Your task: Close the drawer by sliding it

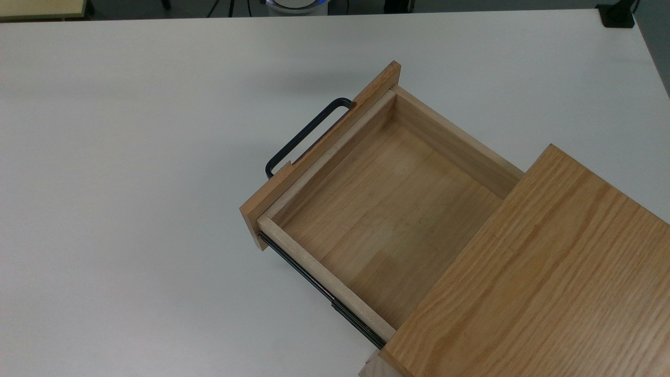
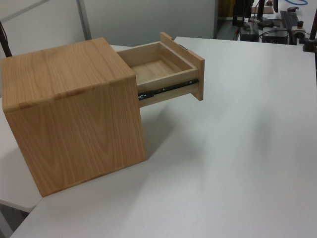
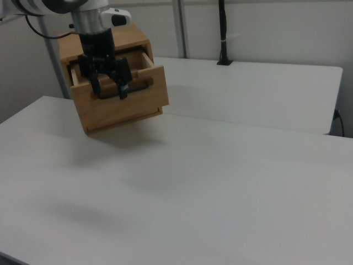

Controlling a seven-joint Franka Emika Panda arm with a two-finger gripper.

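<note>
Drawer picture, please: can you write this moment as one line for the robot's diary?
drawer: pulled far out, nothing inside | handle: untouched | hand: open, before the drawer front | cabinet: on white table

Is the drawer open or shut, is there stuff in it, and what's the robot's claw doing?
drawer: pulled far out of the cabinet, nothing inside
handle: nothing touching it in the top view
gripper: open, fingers pointing down, in front of the drawer in the right view
</note>
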